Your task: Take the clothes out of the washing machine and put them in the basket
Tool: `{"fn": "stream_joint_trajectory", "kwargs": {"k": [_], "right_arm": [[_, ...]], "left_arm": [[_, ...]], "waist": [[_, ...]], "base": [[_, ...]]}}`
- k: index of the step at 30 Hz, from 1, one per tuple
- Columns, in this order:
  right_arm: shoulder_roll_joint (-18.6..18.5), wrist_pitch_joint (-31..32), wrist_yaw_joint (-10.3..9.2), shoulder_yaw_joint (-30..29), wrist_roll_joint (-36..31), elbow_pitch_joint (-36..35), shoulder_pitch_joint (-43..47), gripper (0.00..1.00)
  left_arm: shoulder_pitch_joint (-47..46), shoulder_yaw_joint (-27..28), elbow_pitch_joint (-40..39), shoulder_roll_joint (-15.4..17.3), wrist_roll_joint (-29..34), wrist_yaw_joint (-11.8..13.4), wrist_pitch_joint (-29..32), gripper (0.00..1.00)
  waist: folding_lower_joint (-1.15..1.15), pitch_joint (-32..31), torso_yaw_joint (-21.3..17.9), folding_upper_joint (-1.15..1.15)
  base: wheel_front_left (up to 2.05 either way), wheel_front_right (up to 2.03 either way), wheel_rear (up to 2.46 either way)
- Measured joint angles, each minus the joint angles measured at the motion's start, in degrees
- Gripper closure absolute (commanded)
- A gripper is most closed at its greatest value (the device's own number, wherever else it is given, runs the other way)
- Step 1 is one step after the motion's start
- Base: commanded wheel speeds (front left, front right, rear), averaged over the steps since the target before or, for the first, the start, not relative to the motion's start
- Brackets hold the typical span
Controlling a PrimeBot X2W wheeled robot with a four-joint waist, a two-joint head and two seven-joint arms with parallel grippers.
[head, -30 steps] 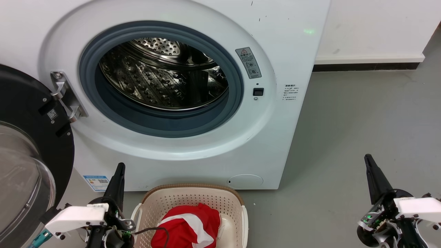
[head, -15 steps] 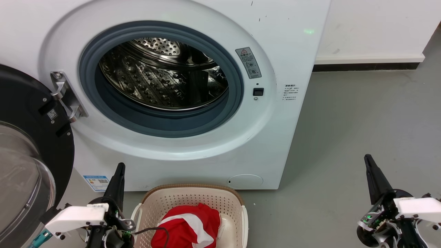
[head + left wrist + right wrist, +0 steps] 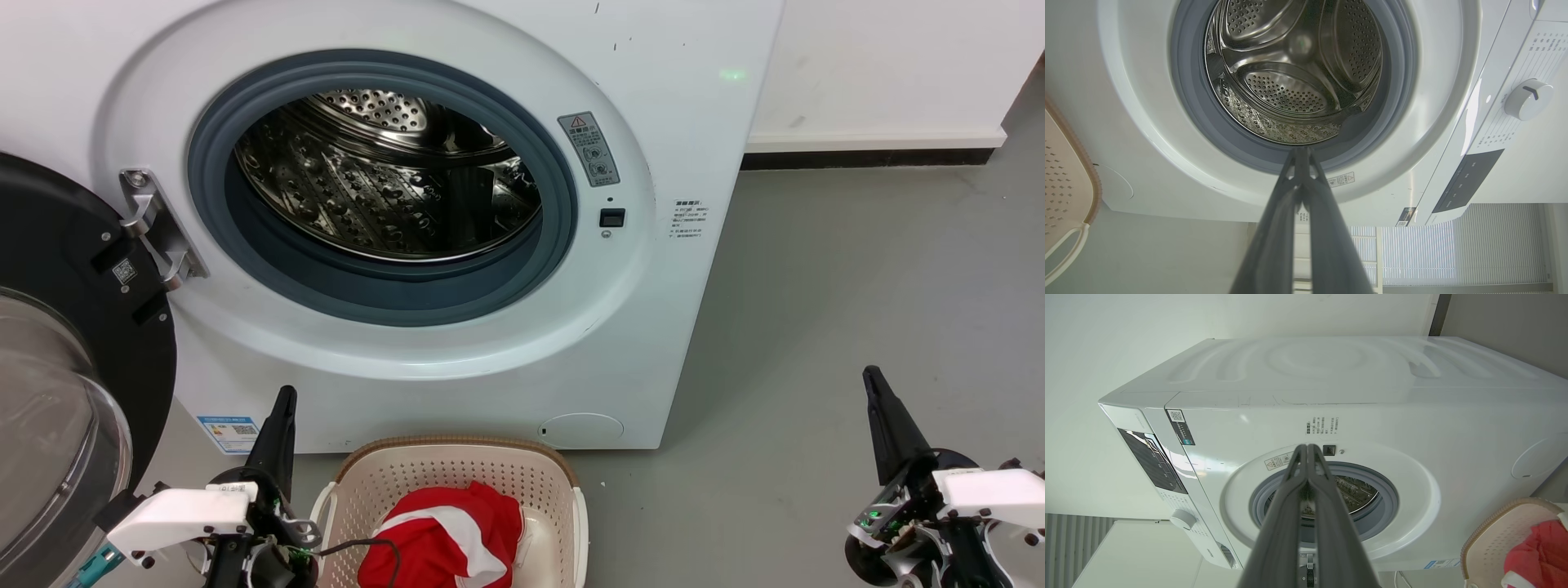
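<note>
Clothes [image 3: 441,539] lie in the basket [image 3: 457,454] just right of my left gripper [image 3: 285,398]; my right gripper [image 3: 873,377] is well apart. Both clenched, empty.

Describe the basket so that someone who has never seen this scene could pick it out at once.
Start from the big white washing machine with its door swung open. On the grey floor right in front of it sits a low cream basket with perforated sides. Its brown woven-look rim and the red-and-white clothes inside set it apart.

grey floor [image 3: 857,269]; washing machine [image 3: 686,122] and basket [image 3: 457,447] stand on it
</note>
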Motion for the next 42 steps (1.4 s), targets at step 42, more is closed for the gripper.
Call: {"fn": "stream_joint_trajectory", "kwargs": {"k": [42], "right_arm": [[0.4, 0.7, 0.00, -0.7, -0.6, 0.1, 0.0, 1.00]], "left_arm": [[0.0, 0.0, 0.0, 0.0, 0.0, 0.0, 0.0, 1.00]], "waist": [[0.00, 0.0, 0.0, 0.00]], "base": [[0.00, 0.00, 0.00]]}}
